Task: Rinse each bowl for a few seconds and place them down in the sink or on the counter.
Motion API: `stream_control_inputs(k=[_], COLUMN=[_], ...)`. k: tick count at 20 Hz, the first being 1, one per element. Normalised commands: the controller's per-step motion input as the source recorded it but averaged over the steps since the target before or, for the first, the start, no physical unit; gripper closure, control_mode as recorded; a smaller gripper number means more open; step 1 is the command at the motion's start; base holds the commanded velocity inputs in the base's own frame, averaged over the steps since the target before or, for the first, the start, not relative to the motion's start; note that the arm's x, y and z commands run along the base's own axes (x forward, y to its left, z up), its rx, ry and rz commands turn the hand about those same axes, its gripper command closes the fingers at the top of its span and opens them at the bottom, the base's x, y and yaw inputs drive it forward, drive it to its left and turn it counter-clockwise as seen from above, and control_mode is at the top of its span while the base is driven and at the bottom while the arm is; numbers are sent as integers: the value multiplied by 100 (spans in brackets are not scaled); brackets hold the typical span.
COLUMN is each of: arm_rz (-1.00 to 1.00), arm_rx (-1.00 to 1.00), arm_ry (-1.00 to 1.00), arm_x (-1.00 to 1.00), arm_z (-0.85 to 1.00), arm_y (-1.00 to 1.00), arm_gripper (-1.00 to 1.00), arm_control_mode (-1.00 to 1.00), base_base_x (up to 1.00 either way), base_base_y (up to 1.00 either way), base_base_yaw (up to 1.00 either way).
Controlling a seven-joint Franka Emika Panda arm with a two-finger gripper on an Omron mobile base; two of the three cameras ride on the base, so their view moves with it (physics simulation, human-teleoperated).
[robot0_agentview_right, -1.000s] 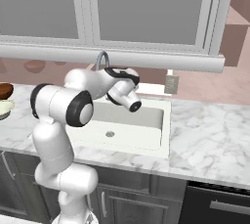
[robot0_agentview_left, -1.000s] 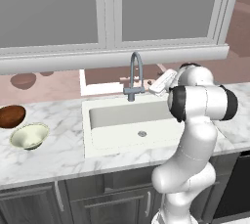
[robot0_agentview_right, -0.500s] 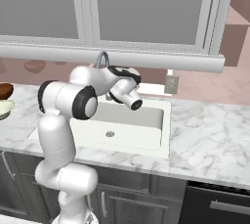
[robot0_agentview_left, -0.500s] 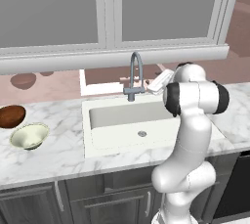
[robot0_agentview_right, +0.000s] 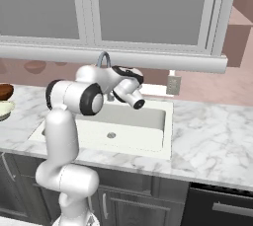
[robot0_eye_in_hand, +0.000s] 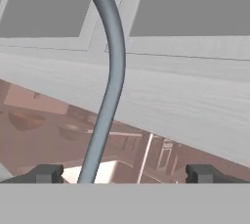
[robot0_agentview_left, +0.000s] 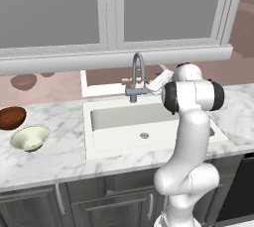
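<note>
From the left base view, a white marble worktop (robot0_agentview_left: 59,156) with grey veining runs over dark grey cabinets with metal handles (robot0_agentview_left: 59,198). A white rectangular sink (robot0_agentview_left: 144,124) with a small round drain is set into it, and a grey arched gooseneck faucet (robot0_agentview_left: 137,75) rises at its back edge. Well to the left of the sink, near the worktop's left end, sit two small round bowls just beside each other: a glossy dark reddish-brown bowl (robot0_agentview_left: 12,117) farther back and a pale cream bowl with a greenish tint (robot0_agentview_left: 30,138) in front of it. The white robot arm (robot0_agentview_left: 191,137) stands at the sink's right front, blocking sight of the basin's right part. Its hand reaches up behind the shoulder toward the faucet. Large grey-paned windows (robot0_agentview_left: 106,8) fill the wall above a broad white sill.

From the right base view, the arm rises at the left, and its bent elbow covers the sink's left rear corner and most of the faucet. The claw (robot0_agentview_right: 109,70) is up by the faucet's arch; the hand hides it. The two bowls show at the far left edge, partly cut off. A small wall outlet (robot0_agentview_right: 172,83) sits behind the sink's right side.

In the hand view, the two dark fingertips (robot0_eye_in_hand: 46,173) stand wide apart, released and grasping nothing. The faucet's curved grey neck rises between them, nearer the left tip, in front of the window and sill.
</note>
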Motion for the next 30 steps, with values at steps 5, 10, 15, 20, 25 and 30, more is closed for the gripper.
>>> stream_control_inputs(k=[5, 10, 15, 20, 25, 30], arm_rz=[0, 0, 0, 0, 0, 0], arm_rx=[3, 2, 2, 2, 4, 5], arm_ry=[1, 3, 3, 2, 2, 2], arm_x=[31, 31, 32, 34, 37, 37], arm_z=[-19, -25, -23, -16, -14, -20], arm_y=[0, 0, 0, 0, 0, 0], arm_gripper=[-100, -100, -100, -100, -100, -100], arm_control_mode=[-100, -100, -100, -100, -100, -100], base_base_x=[0, 0, 0, 0, 0, 0], base_base_y=[0, 0, 0, 0, 0, 0], base_base_yaw=[0, 0, 0, 0, 0, 0])
